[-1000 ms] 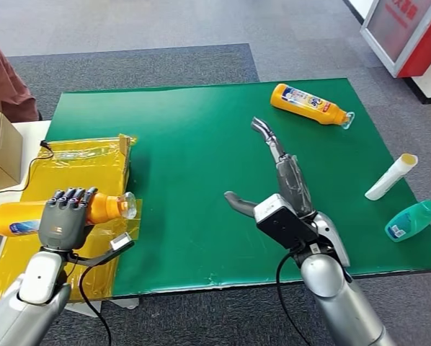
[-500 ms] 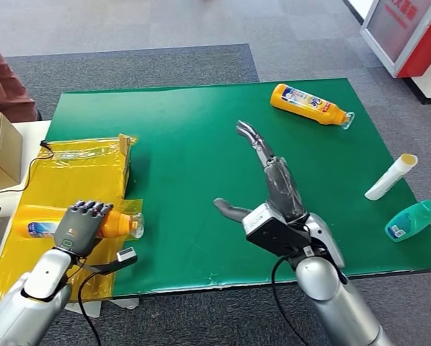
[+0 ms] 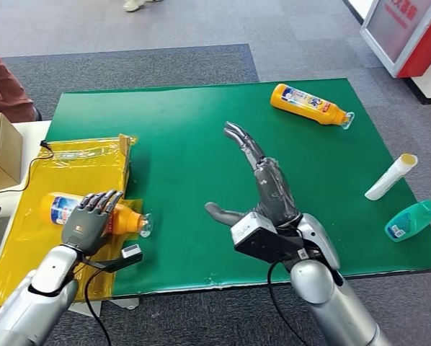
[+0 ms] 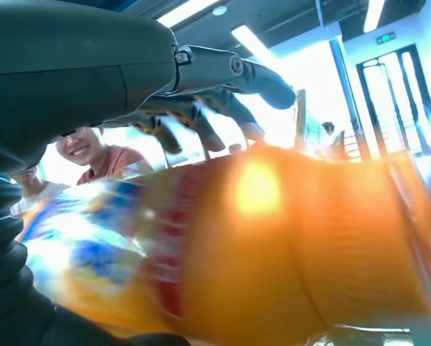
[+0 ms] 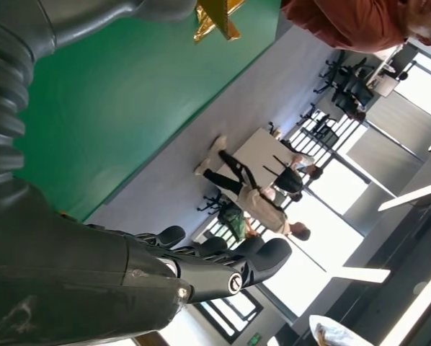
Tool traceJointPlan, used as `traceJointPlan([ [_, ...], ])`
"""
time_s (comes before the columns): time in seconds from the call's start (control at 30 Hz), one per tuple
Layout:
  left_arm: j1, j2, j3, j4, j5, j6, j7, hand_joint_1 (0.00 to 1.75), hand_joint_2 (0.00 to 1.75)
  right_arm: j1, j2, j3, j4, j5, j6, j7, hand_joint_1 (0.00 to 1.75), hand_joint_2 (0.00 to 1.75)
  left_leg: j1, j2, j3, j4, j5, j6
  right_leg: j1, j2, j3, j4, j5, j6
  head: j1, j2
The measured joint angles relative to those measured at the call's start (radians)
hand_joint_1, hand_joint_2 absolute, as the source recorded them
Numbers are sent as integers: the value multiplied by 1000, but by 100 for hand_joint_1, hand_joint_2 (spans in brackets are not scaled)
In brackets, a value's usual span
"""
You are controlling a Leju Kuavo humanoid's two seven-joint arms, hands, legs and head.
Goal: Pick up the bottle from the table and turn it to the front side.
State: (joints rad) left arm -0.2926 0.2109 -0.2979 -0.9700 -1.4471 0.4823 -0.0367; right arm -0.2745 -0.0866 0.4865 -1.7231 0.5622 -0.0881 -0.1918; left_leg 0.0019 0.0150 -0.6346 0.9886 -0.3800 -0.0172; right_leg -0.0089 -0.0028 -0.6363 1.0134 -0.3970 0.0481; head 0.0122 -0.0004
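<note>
One orange bottle [image 3: 94, 214] lies under left fingers [image 3: 101, 202].

1. A green table [image 3: 202, 144] stands on grey carpet [image 3: 148, 29].
2. A red-and-white stand [image 3: 403, 32] sits beyond the table's far right corner.
3. A cardboard box [image 3: 1, 148] rests left of the table.

- Your left hand [image 3: 88, 222] sits low on the left side, its silver arm rising from the bottom corner. Its fingers [image 3: 101, 200] curl over an orange bottle [image 3: 127, 218], releasing it.
- Your right hand [image 3: 256, 189] reaches forward from the lower right. It is empty, palm turned sideways, fingers [image 3: 241, 139] stretched ahead and thumb spread out to the left.
</note>
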Motion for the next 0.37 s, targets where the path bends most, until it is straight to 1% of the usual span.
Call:
traceJointPlan([
  [0.1,27,-1,4,-36,42,15,-12,0,175,2,0,1,0,16,-7,14,0,175,0,0,0,0,0,0,0,0,0,0,0,0,0,0],
  [0.27,146,-11,34,-182,131,39,-40,0,175,23,0,-6,-8,31,-23,28,0,175,0,0,0,0,-1,0,0,0,0,0,-2,0,0,0],
  [0.37,193,-16,47,-249,144,37,-49,0,175,30,0,-11,-8,39,-23,29,0,175,0,0,0,0,-2,0,0,0,0,0,-2,0,0,0],
])
